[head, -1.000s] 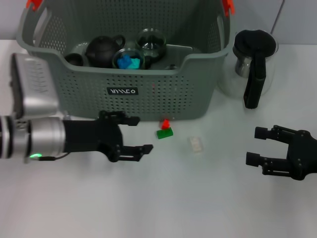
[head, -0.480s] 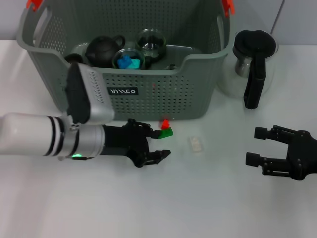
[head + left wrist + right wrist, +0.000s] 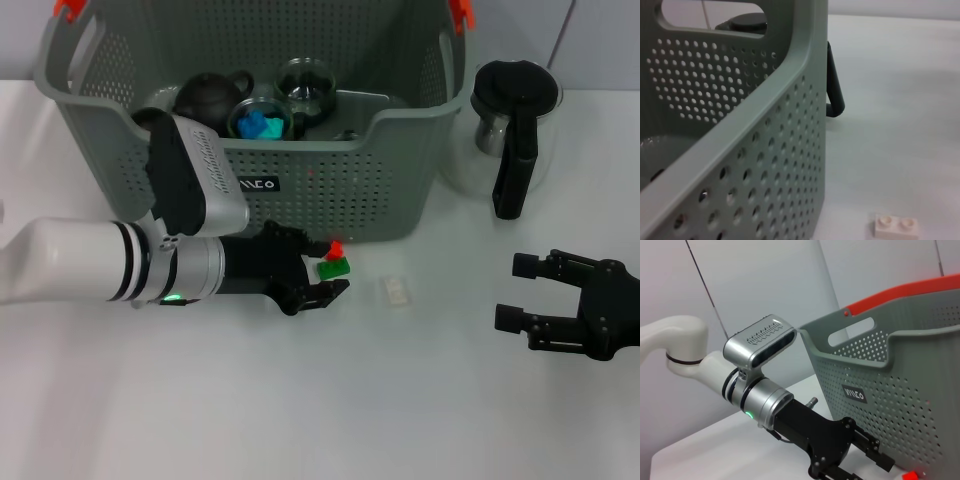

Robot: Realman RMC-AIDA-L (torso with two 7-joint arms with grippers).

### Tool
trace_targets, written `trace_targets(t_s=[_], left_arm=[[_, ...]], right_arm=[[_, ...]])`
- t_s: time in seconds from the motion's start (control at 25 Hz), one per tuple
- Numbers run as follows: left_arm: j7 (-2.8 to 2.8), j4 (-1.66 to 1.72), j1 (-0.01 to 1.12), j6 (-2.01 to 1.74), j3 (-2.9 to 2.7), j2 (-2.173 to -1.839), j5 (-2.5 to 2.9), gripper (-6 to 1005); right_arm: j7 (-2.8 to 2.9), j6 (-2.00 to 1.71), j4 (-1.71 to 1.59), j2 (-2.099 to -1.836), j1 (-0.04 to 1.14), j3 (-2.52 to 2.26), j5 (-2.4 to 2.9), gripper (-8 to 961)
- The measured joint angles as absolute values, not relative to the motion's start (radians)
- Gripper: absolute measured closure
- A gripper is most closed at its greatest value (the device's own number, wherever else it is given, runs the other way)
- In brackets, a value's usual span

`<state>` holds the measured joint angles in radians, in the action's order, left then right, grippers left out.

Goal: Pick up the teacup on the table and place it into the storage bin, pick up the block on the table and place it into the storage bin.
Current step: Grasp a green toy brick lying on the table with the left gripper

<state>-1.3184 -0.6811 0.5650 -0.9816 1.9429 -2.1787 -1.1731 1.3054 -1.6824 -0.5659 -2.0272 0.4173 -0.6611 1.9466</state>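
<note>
The left gripper (image 3: pixel 318 268) had slid across the table (image 3: pixel 330 400) over the last second, from well left of the block (image 3: pixel 333 262) to right up against it. Its fingers were spread apart, one on each side of the little green block beside a red one, but not pinching it yet. That looked like the start of the grab, so the squeeze and lift were likely next. The block sat on the table just in front of the bin (image 3: pixel 300 180), near its front wall. A small white brick (image 3: pixel 396 291) lay a bit to the right of it, and the left wrist view showed that brick (image 3: pixel 897 226) beside the bin wall (image 3: pixel 740 165). Inside the bin were a dark teapot (image 3: pixel 208 100), a glass cup (image 3: pixel 306 85) and a cup with something blue in it (image 3: pixel 260 122), so the teacup part may have been done, though I cannot tell which one is the teacup. The right gripper (image 3: pixel 522 294) had stayed in its place at the right, low over the table, fingers spread and holding nothing. A glass jug (image 3: pixel 510 135) with a black handle stood to the right of the bin. The table was plain white and smooth, with a pale wall behind
</note>
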Motion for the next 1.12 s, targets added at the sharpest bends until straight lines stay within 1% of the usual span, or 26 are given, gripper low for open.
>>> trace_targets(t_s=[0.24,0.68,1.12], left_arm=[[-1.317,-0.653,0.579,-0.901,1.871,-2.178,-1.197,480],[-1.326,-0.624,0.596,-0.863,1.859,-2.178,-1.2,480],[-1.327,-0.611,0.591,-0.937,1.862,-2.171,-1.2,479]], right_arm=[[1.305,-1.679,-0.564,-2.026,0.416,-0.661,1.947,42],[1.301,-1.676,-0.559,-2.026,0.409,-0.661,1.947,42],[1.3,-1.679,-0.558,-2.025,0.407,-0.661,1.946,42]])
